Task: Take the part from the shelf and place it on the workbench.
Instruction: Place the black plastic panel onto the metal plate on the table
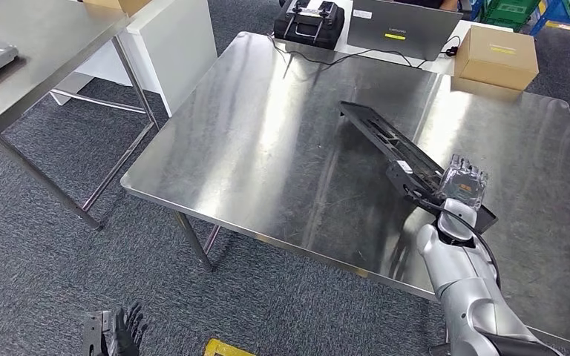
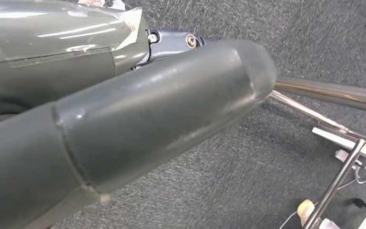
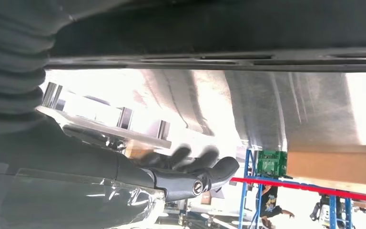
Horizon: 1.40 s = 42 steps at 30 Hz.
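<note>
Long black part tilted up on its side over the steel workbench, running diagonally from near the middle of the top toward the near right edge. Near end of it under the right hand, whose back faces the head camera inside a clear cover. Cannot tell from above whether the fingers have hold of the part or merely rest over it; in the right wrist view, dark fingers spread apart and slightly curled just beside the part's long dark edge, with no grasp plainly shown. Silver right arm reaching in over the near edge of the workbench.

Left hand hanging low beside the body over grey carpet, well apart from the workbench, fingers spread, holding nothing. Thick grey thumb across the left wrist view, carpet and steel legs beyond.

At the far edge of the workbench: a black case, a grey laptop, and a cardboard box at the far right corner. Second steel table off to the left.
</note>
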Each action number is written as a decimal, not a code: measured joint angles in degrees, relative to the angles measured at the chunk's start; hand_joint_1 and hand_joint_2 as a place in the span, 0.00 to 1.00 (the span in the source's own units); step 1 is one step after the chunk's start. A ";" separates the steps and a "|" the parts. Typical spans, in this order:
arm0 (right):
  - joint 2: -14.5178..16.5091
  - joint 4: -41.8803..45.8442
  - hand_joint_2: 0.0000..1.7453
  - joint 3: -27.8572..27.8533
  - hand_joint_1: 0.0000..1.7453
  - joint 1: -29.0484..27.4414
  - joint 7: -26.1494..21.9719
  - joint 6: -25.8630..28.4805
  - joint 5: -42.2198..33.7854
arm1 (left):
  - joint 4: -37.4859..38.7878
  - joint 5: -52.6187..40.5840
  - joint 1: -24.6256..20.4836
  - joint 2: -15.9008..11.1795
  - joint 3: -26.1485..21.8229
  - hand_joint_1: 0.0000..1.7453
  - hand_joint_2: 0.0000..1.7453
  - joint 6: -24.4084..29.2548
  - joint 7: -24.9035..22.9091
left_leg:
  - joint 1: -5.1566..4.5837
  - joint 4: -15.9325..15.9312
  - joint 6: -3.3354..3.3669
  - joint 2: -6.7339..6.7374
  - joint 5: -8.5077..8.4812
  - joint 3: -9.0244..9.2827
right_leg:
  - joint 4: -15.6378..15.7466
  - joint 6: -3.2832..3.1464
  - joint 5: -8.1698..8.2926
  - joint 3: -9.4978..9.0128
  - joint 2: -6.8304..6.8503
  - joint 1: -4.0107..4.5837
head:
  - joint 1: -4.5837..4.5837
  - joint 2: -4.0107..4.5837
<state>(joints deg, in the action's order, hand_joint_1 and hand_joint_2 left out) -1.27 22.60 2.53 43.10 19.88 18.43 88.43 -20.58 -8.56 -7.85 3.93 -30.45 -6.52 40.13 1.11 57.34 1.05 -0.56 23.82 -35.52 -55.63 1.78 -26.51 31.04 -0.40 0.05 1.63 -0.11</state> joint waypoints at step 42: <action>5.71 40.99 0.00 -4.52 0.00 -14.80 -21.96 -5.92 -15.33 | 1.70 -4.04 -0.53 -0.22 -3.17 0.00 0.00 -2.05 -0.02 | 0.07 -0.05 -0.12 0.06 0.06 0.14 | -0.02 -0.15 -0.10 -0.07 -0.06 0.02 | -0.01 0.00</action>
<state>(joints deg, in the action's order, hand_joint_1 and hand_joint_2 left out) 4.44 63.59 -1.99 28.30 -2.08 12.50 73.10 -18.88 -12.60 -8.38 3.72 -33.62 -8.57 40.11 1.17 57.28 0.92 -0.50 23.88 -35.38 -55.64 1.63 -26.61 30.97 -0.46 0.07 1.62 -0.11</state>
